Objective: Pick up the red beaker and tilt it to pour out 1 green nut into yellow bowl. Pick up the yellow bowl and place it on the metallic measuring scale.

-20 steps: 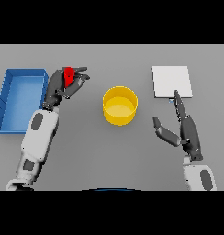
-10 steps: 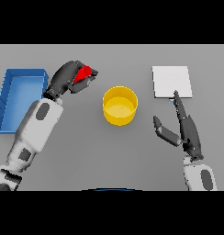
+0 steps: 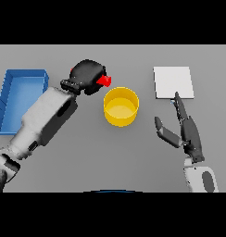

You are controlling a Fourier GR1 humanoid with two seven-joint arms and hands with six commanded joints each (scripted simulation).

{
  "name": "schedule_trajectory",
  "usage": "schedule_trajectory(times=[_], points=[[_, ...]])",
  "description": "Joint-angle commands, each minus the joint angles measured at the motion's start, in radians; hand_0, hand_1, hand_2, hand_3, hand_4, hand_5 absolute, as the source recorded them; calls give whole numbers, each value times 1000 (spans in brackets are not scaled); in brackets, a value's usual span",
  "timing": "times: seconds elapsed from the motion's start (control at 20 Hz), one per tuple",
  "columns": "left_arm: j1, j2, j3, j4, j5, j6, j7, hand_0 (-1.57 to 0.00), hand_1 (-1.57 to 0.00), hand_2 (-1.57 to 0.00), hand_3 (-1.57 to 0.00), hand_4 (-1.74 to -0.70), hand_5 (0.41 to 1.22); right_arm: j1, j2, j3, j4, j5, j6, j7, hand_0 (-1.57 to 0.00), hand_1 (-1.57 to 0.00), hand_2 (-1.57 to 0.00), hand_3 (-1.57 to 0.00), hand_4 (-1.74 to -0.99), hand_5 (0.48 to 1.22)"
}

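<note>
Pour step in hand. Left hand [image 3: 88, 76] seen with fingers curled around red beaker [image 3: 104, 81], only a small red part of it showing past the fingers on the side toward yellow bowl [image 3: 121, 107]. Beaker held raised, just beside the bowl's far-left rim, apparently tipped toward it; exact tilt not readable with the fingers covering most of it. No green nut made out, neither in the beaker nor in the bowl; bowl interior looked plain yellow. Bowl resting on grey tabletop [image 3: 87, 157], between the two hands. Right hand [image 3: 186, 131] idle, fingers straight and relaxed, thumb spread, holding nothing; fingertips reaching up to the near edge of metallic measuring scale [image 3: 173, 82], whether touching not clear. Blue bin [image 3: 8, 92] well apart behind the left forearm, not involved. Judged: pour not yet confirmed. Next move likely to call for carrying the beaker mouth over the bowl opening and tipping slowly, so that one nut only drops. Bowl transfer to scale not begun.
</note>
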Motion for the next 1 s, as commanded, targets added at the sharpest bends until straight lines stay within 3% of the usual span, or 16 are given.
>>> schedule_trajectory(times=[0.0, 0.3, 0.55, 0.95], points=[[-17, 8, -23, 11, -31, -18, 2, -1571, -1571, -1571, -1492, -1698, 1205, 0, 1, -4, -5, -9, 2, 2, 1, 1, 1, 1, -1190, 675], [-147, 10, -163, 95, -186, -118, -87, -1571, -1571, -1571, -1295, -1719, 1217, 9, 22, -13, 3, -48, 12, 8, 1, 1, 1, 1, -1206, 639], [-215, 4, -262, 139, -280, -134, -180, -1571, -1571, -1571, -1480, -1729, 1220, 15, 29, 1, -7, -7, -17, -10, 1, 1, 1, 1, -1214, 600], [-327, -9, -428, 201, -445, -131, -263, -1571, -1571, -1571, -1556, -1738, 1221, -3, 33, -12, 12, -7, -33, -15, 1, 1, 1, 1, -1148, 566]])
